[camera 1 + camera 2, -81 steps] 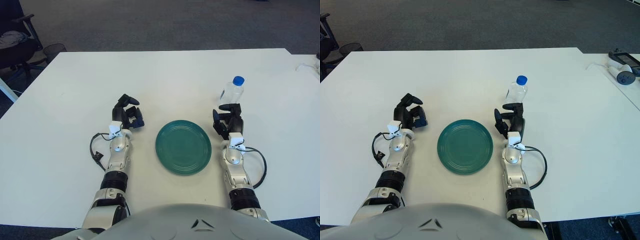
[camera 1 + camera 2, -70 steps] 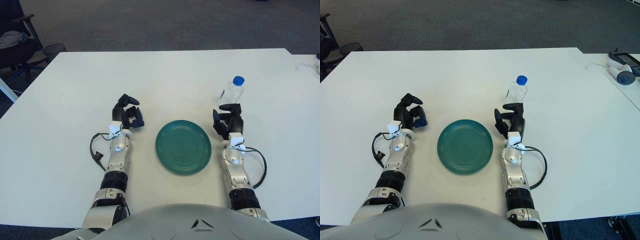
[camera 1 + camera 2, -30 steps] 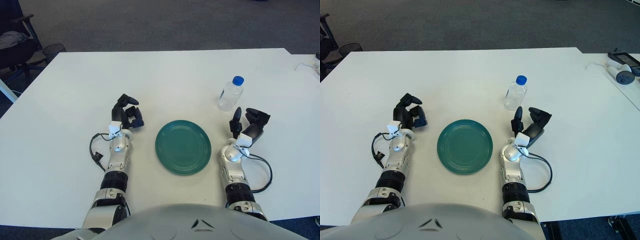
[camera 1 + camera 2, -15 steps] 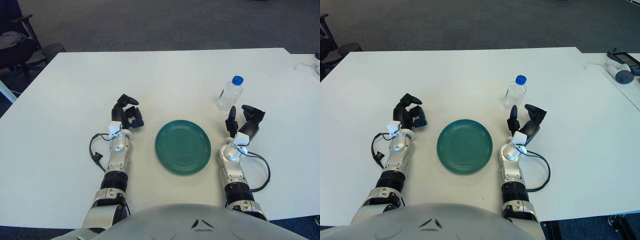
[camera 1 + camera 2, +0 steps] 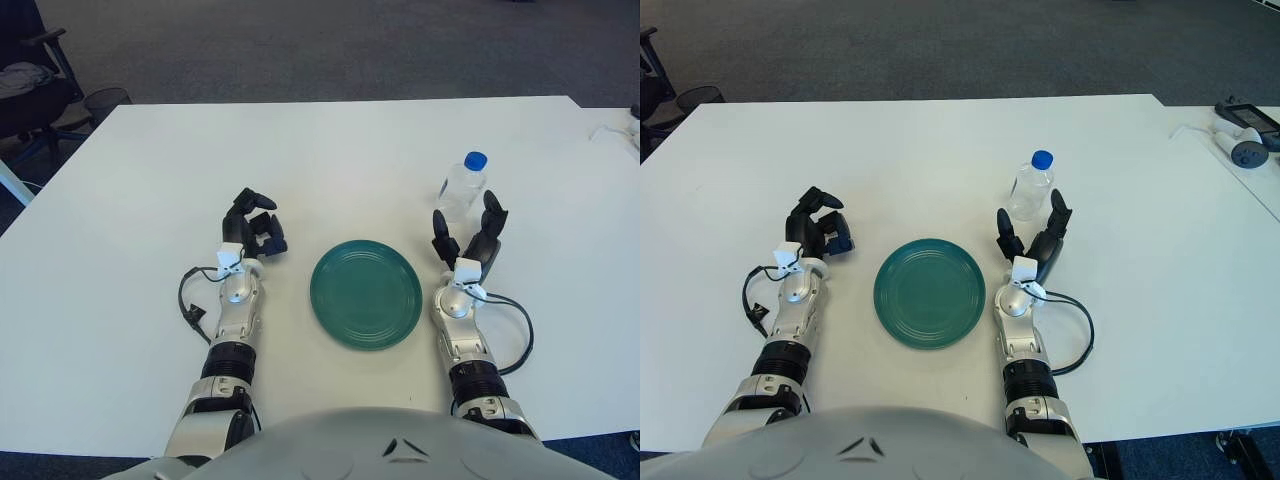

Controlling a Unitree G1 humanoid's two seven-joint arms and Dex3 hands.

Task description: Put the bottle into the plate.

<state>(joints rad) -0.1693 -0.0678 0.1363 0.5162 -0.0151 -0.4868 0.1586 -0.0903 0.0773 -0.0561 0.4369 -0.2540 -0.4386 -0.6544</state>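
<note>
A clear plastic bottle [image 5: 462,187] with a blue cap stands upright on the white table, to the right of and beyond the green plate [image 5: 366,293]. My right hand [image 5: 466,232] is just in front of the bottle, fingers spread wide and pointing forward, holding nothing; the fingertips [image 5: 489,202] flank the bottle's base without clearly touching it. My left hand [image 5: 253,228] shows to the left of the plate with its fingers curled and nothing in them. The plate holds nothing.
The white table [image 5: 150,170] stretches wide around the plate. A dark office chair [image 5: 25,80] and a mesh bin [image 5: 108,99] stand off the far left corner. White devices with a cable [image 5: 1241,135] lie on a second table at the far right.
My right hand drew back from the bottle and swung out to the right, then came back toward it with the fingers opened wide. The bottle, plate and left hand stayed still.
</note>
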